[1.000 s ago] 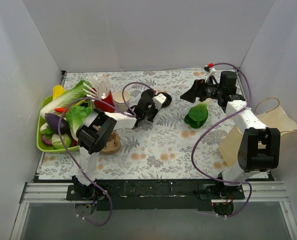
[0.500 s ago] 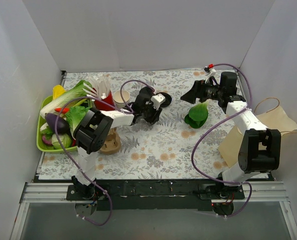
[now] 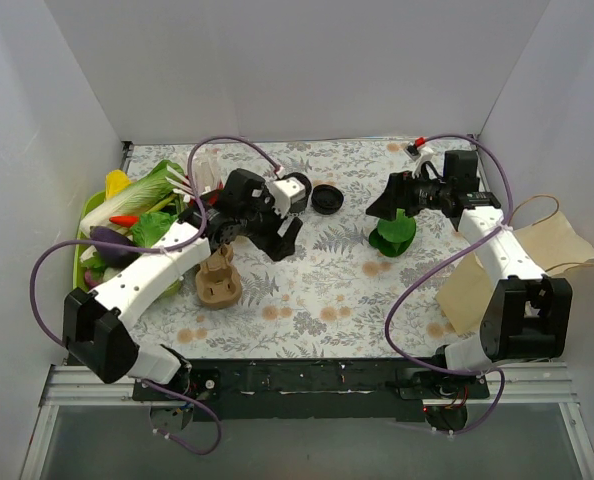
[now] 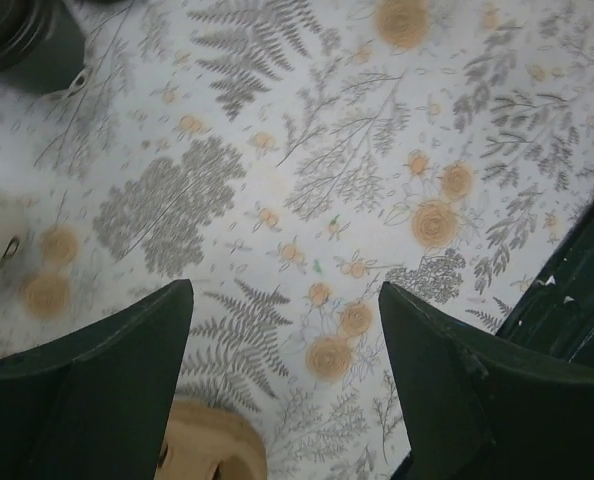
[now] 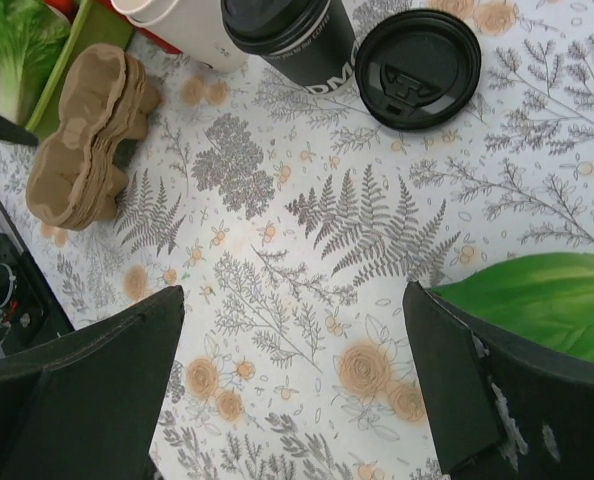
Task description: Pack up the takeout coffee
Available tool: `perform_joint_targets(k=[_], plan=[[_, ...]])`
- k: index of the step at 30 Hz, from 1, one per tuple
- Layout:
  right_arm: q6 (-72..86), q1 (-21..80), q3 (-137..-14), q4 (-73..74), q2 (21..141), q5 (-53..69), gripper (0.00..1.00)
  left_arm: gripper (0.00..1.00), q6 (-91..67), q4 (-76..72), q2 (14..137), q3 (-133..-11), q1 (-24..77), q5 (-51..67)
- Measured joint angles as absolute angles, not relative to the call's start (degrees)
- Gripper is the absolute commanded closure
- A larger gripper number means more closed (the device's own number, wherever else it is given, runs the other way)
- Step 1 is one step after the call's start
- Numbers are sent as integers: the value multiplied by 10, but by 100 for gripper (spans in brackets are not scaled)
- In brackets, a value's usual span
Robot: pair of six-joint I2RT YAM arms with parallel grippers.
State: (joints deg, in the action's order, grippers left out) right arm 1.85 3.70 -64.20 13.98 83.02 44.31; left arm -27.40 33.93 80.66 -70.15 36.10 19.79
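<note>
My left pincer (image 4: 284, 300) hangs over the flowered tabletop (image 4: 307, 150) with its fingers apart and nothing between them. Directly below it is bare cloth, and a corner of the brown cardboard carrier (image 4: 212, 450) shows at the bottom of its wrist view. My right pincer (image 5: 292, 300) is spread wide and empty too, hovering on the right side by the green leaf (image 5: 547, 300).

Further out, the coffee cup (image 5: 287, 35), dark-sided with its black lid on, stands upright on the tabletop towards the far middle. The loose lid (image 5: 417, 68) lies just to its right and the lidless cup (image 5: 182, 30) stands just to its left. The paper bag (image 3: 537, 255) lies off the right edge of the cloth, well apart from the cup.

As I read it, the packing is not yet done. The coffee sits on the cloth, in neither the carrier nor the bag, and neither pincer has it. It has yet to be gripped, carried over and set in place.

From above, my left arm covers the coffee cup partly, and the right wrist view shows it, cut off at the top edge. A pale shape at the left edge of the left wrist view is too cropped to name. I cannot see whether the bag's mouth is open.
</note>
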Motion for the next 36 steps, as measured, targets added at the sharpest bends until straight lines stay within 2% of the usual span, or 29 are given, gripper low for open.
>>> perform_joint_targets(k=[3, 9, 13, 18, 23, 36], plan=[[-13, 37, -667, 204, 831, 426, 3, 25, -308, 442, 815, -754, 330, 131], [-97, 37, -741, 315, 838, 392, 2, 28, -373, 587, 858, -800, 189, 65], [-116, 37, -745, 346, 839, 387, 2, 34, -395, 621, 830, -777, 176, 50], [-96, 37, -745, 330, 839, 396, 2, 33, -401, 643, 813, -772, 117, 52], [-85, 37, -746, 322, 845, 406, 2, 47, -405, 656, 825, -776, 78, 50], [-76, 37, -746, 311, 851, 405, 2, 40, -451, 644, 855, -760, 81, 88]])
